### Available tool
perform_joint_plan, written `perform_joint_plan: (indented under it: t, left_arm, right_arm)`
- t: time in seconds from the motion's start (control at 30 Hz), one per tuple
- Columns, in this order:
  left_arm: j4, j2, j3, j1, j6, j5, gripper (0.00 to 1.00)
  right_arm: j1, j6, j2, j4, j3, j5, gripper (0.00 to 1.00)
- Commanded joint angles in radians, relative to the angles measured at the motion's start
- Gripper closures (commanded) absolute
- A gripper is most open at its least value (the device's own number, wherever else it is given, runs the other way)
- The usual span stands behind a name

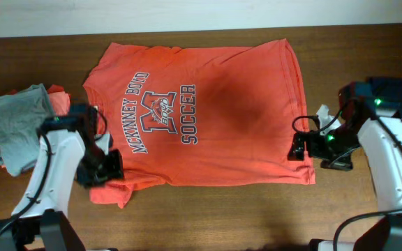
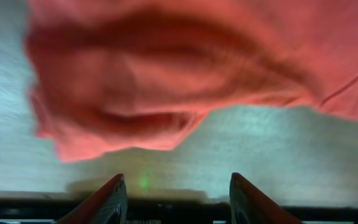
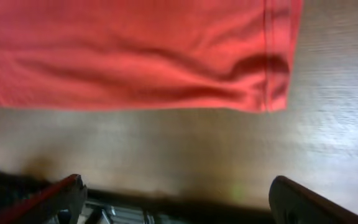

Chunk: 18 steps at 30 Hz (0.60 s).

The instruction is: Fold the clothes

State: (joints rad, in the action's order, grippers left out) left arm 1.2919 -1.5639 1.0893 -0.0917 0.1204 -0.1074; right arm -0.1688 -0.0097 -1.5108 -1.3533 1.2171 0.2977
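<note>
**Item: orange-red T-shirt** (image 1: 229, 118). It lies spread flat in the middle of the brown wooden surface (image 1: 208, 216), turned sideways with the collar end to the left and the hem (image 1: 301, 97) to the right. The dark-and-white chest print (image 1: 162, 111) reads "MCKINNEY BOYD", a large "M" and "SOCCER", and runs along the shirt's left half. One sleeve (image 1: 114, 194) lies rumpled at the lower left corner.

**Left jaws.** These are carried by the left arm (image 1: 51, 174) and hover above that rumpled sleeve. In the wrist view both fingers (image 2: 107, 199) stand apart with nothing between them. A blurred bunch of red cloth (image 2: 154, 87), probably the sleeve, lies just ahead on bare surface.

**Right jaws.** These are carried by the right arm (image 1: 389, 157), just beside the hem's lower right stretch. They are spread wide and empty, fingers (image 3: 48, 199) over bare wood, with the shirt's stitched hem corner (image 3: 272, 74) ahead and clear of them.

**Other pieces.**
- A grey folded shirt (image 1: 19, 122) lies at the far left.
- A second orange garment (image 1: 63, 101) shows beside and beneath the grey one.
- A dark navy garment (image 1: 400, 90) lies at the right edge.
</note>
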Motion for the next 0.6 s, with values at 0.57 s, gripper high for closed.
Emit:
perform_joint_plan:
  t: [0.57]
  left_arm:
    - [-0.089, 0.003, -0.192, 0.000, 0.104, -0.116, 0.52]
  right_arm:
    - [-0.003, 0.259, 0.005, 0.342, -0.298, -0.119, 0.01]
